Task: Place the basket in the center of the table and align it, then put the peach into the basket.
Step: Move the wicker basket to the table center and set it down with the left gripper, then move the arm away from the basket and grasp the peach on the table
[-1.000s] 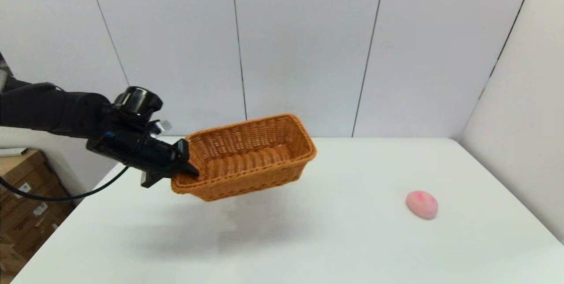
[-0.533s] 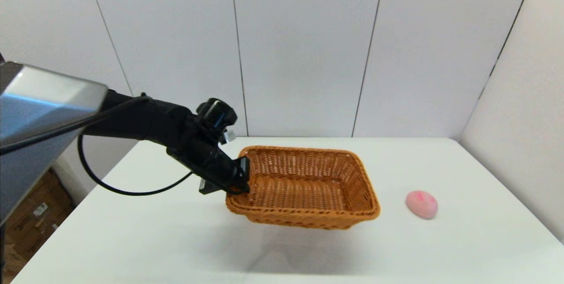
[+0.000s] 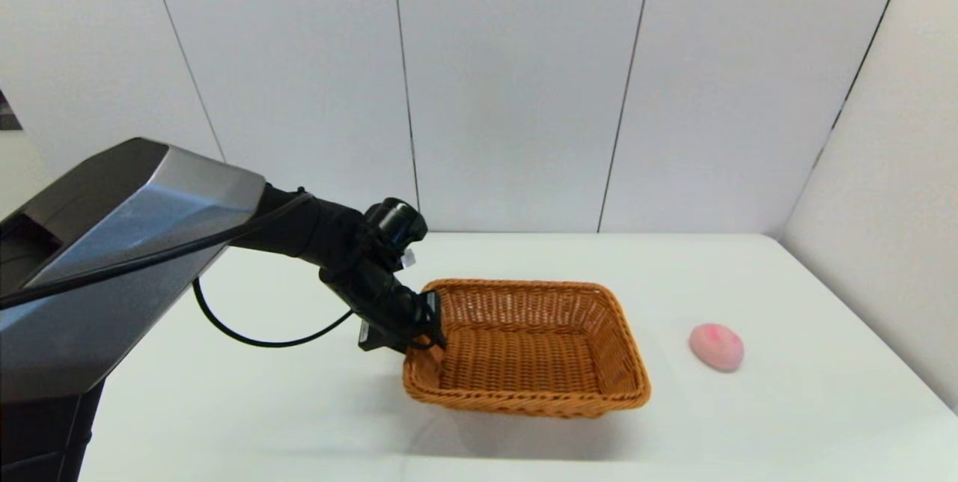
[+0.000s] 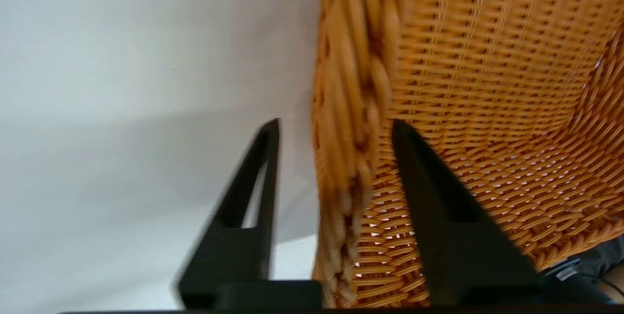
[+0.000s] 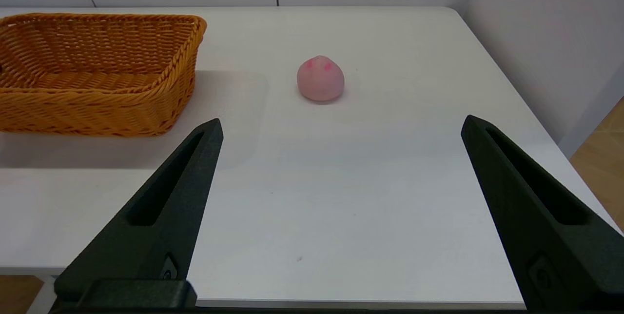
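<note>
Two black fingers of left hand (image 4: 334, 126) straddle basket (image 3: 528, 347) rim at its short end, one inside, one outside, pinching woven wall. Basket: orange-brown wicker, rectangular, flared sides, braided rim, sits mid-counter (image 3: 299, 407), stretching away from left hand toward peach (image 3: 716, 347). Peach: small, rounded, pale pink with red blush, on counter beyond basket's far end, apart from it. Right hand (image 5: 341, 126) spread wide, low near counter edge, peach ahead between its fingers.

I have carried the basket (image 3: 528, 351) in my left claw (image 3: 428, 325) from high at the left down toward the table's (image 3: 299, 422) middle, levelling it.
</note>
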